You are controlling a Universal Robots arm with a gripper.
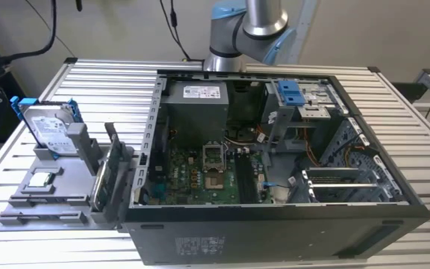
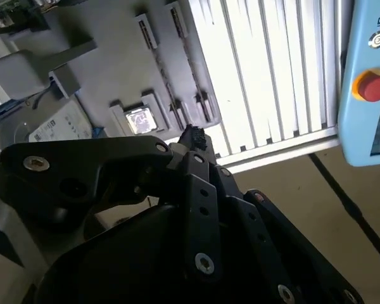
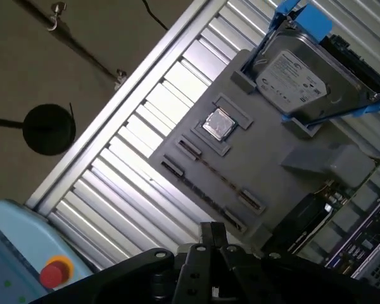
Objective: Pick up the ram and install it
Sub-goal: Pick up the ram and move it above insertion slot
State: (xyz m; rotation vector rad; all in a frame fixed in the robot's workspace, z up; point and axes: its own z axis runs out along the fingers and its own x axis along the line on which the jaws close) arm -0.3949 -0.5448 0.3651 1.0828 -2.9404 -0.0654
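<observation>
Ram (image 3: pixel 216 174) on edge in the gray tray (image 3: pixel 266 158), gripper (image 3: pixel 211 229) clear of it.
In the first wrist view the ram is a thin dark strip between end clips, near a square chip (image 3: pixel 218 123). The arm (image 1: pixel 248 25) rises behind the computer case (image 1: pixel 275 224). The jaws are pressed together on nothing, well apart from the strip.

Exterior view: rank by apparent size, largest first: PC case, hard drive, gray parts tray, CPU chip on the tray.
1. PC case, by far the largest.
2. gray parts tray.
3. hard drive, standing upright at the tray's far end.
4. CPU chip, the smallest.
The gaps are clear, so distance from the camera should not change the order.
</observation>
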